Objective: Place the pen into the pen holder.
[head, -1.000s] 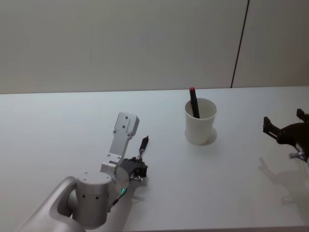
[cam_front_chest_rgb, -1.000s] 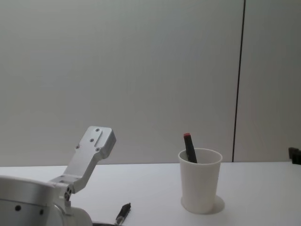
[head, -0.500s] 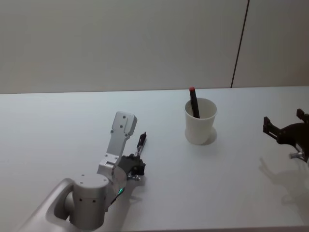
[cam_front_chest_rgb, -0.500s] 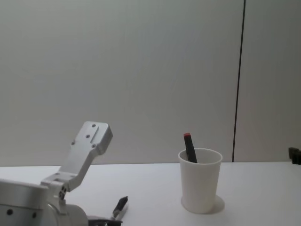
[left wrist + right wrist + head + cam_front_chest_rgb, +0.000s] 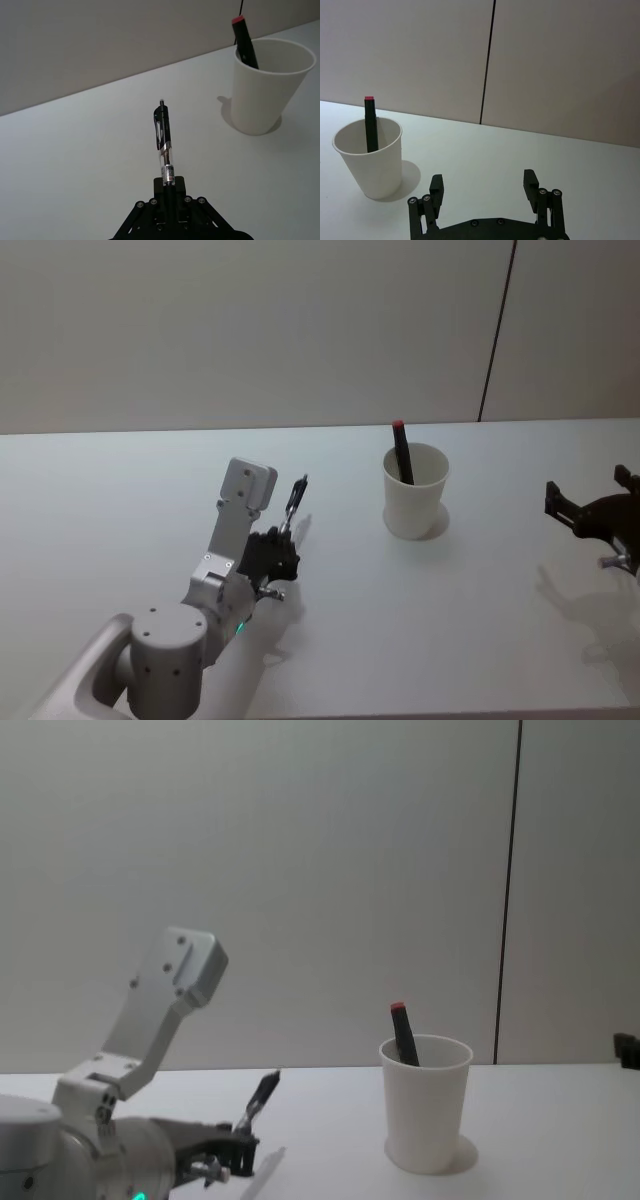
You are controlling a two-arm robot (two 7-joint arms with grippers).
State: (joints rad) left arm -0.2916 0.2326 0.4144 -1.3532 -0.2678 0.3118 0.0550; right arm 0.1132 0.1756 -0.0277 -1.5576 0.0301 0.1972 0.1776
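Note:
A clear-and-black click pen (image 5: pixel 295 502) is held at its lower end by my left gripper (image 5: pixel 282 543), which is shut on it. The pen tilts up and forward, off the table, left of the pen holder. In the left wrist view the pen (image 5: pixel 164 145) sticks out from my left gripper (image 5: pixel 169 187) straight ahead, left of the white paper cup (image 5: pixel 262 90). This pen holder (image 5: pixel 415 495) stands upright with a dark, red-capped marker (image 5: pixel 401 450) leaning inside. From the chest the pen (image 5: pixel 258 1100) hangs above the tabletop. My right gripper (image 5: pixel 595 510) rests open at the table's right side.
The white table (image 5: pixel 450 620) carries nothing else between the left gripper and the cup. A plain wall with a dark vertical seam (image 5: pixel 497 330) stands behind. In the right wrist view the cup (image 5: pixel 370 160) stands well ahead of my right gripper (image 5: pixel 485 187).
My left gripper has lifted the pen off the table, and it now tilts more upright. The cup and the right arm have not moved.

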